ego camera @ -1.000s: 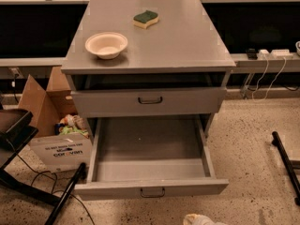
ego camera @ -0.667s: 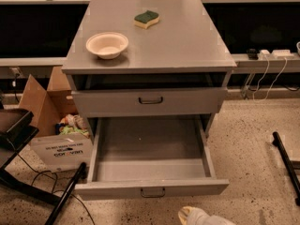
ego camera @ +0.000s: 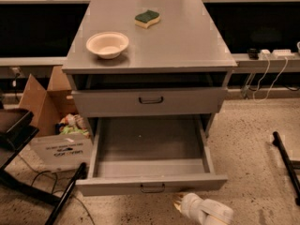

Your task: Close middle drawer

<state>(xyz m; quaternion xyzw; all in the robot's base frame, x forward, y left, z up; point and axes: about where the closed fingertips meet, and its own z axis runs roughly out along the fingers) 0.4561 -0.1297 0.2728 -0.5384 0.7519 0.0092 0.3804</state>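
Observation:
The middle drawer (ego camera: 151, 183) is pulled far out of the grey cabinet (ego camera: 154, 46). It has a wide, low front panel, a small dark loop handle (ego camera: 152, 188) and a long, empty grey tray (ego camera: 150, 142). Above it, the drawer with the taller front panel (ego camera: 150, 101) stands slightly out. My gripper (ego camera: 180, 204), white with a yellowish tip, comes in at the bottom edge. It is just below and to the right of the middle drawer's handle, against the front panel, pushing it.
A cream bowl (ego camera: 107, 44) and a green-and-yellow sponge (ego camera: 147, 18) lie on the cabinet top. An open cardboard box (ego camera: 49, 125) and a black chair base (ego camera: 28, 186) stand at the left. A black bar (ego camera: 286, 163) lies on the floor at the right, with cables (ego camera: 265, 74) behind it.
My gripper has risen into view from the bottom edge, moving up and a little left towards the middle drawer's front. The middle drawer has moved in slightly.

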